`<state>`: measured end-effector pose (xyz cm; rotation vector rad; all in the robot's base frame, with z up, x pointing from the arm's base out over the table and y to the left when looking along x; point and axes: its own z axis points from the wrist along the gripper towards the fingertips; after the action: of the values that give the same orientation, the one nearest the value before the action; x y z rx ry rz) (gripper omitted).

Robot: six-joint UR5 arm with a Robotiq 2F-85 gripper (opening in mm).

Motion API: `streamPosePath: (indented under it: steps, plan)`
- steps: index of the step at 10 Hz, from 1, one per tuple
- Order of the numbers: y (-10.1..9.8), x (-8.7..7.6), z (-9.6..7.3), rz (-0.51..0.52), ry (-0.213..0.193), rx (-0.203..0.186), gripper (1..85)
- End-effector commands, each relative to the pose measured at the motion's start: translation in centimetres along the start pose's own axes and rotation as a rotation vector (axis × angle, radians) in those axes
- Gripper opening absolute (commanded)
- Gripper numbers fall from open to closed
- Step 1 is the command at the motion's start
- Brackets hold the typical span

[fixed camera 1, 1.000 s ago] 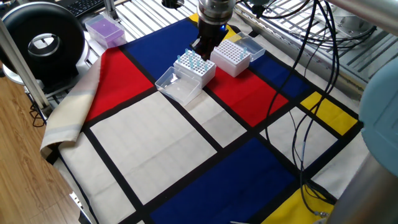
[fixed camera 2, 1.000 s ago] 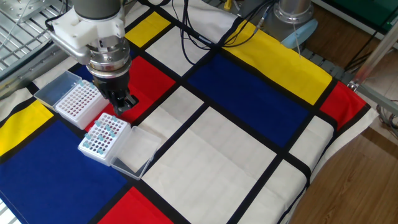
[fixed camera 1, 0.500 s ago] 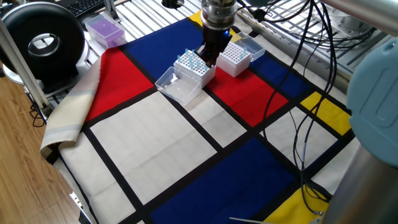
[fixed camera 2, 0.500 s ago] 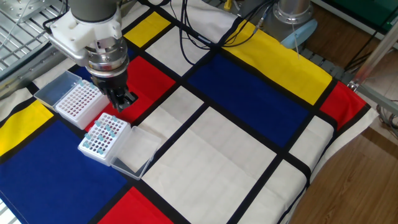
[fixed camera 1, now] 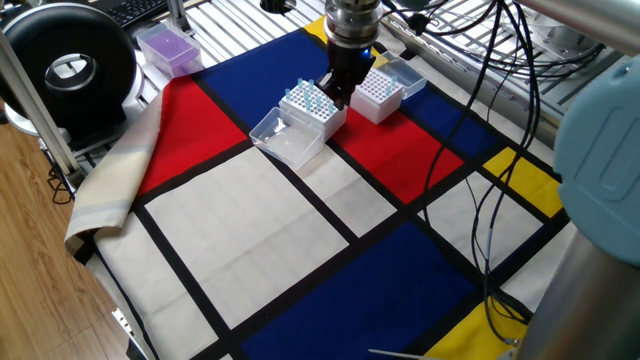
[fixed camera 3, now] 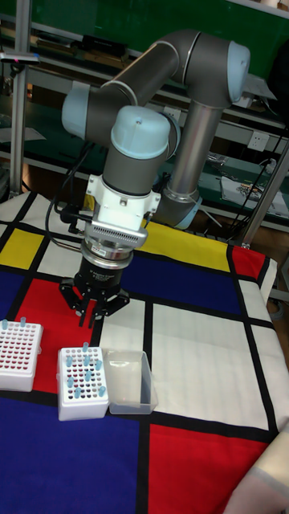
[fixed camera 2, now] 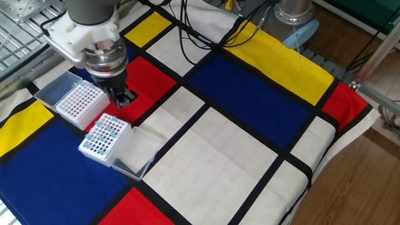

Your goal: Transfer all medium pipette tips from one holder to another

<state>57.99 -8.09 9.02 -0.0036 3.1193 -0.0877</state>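
Several pale-blue medium pipette tips (fixed camera 3: 83, 369) stand in a white perforated holder (fixed camera 1: 312, 108) (fixed camera 2: 103, 137) whose clear lid (fixed camera 3: 128, 382) lies open beside it. A second white holder (fixed camera 1: 373, 93) (fixed camera 2: 77, 103) (fixed camera 3: 18, 355) sits next to it, with a few tips along its far row. My gripper (fixed camera 1: 338, 93) (fixed camera 2: 123, 100) (fixed camera 3: 90, 315) hangs just above the red patch between the two holders. Its fingers are drawn close together, with nothing held between them.
The checked cloth (fixed camera 2: 250, 156) covers the table. Behind the second holder lies its open clear lid (fixed camera 1: 405, 73) (fixed camera 2: 55, 89). At the far left are a purple box (fixed camera 1: 168, 47) and a black round device (fixed camera 1: 70, 65). Cables (fixed camera 1: 490, 150) trail over the right side.
My gripper has shifted off the holder with the tips, towards the second holder, and sits a little lower. The holders and lids have not moved.
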Motion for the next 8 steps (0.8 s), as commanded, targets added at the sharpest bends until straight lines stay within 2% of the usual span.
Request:
streamPosePath:
  steps: [1,8]
  plan:
    - [0.1,-0.2,-0.4,0.015,0.014,-0.013,21.7]
    - [0.8,-2.8,-0.3,0.003,0.0,-0.034,23.7]
